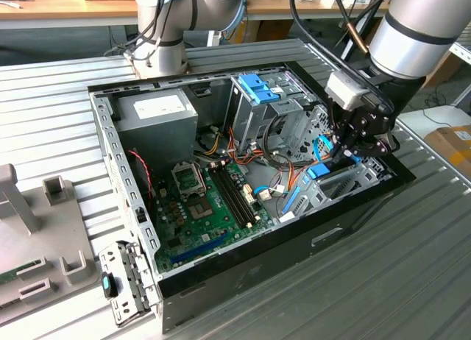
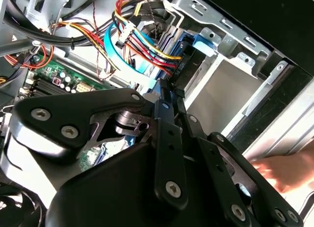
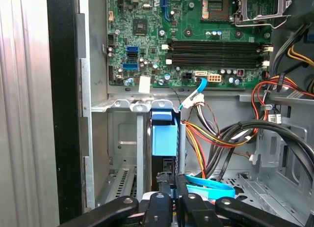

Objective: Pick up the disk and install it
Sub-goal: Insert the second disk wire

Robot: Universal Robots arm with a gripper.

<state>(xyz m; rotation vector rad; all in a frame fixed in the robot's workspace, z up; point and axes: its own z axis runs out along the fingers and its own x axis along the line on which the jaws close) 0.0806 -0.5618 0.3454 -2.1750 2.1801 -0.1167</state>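
gripper (image 3: 169,180) shut and empty against disk (image 3: 164,138), on edge in the case (image 1: 221,263) bay. judged dense, rigid, shock-sensitive; grip the narrow edges, blue rails left free.

cables (image 3: 230,133) crowding disk (image 3: 163,138), perhaps touching

A robotics lab or workshop: an opened computer case (image 1: 250,185) (motherboard (image 1: 210,200) exposed) sits on a ribbed metal tabletop (image 1: 412,281), wooden workbenches (image 1: 51,5) behind.
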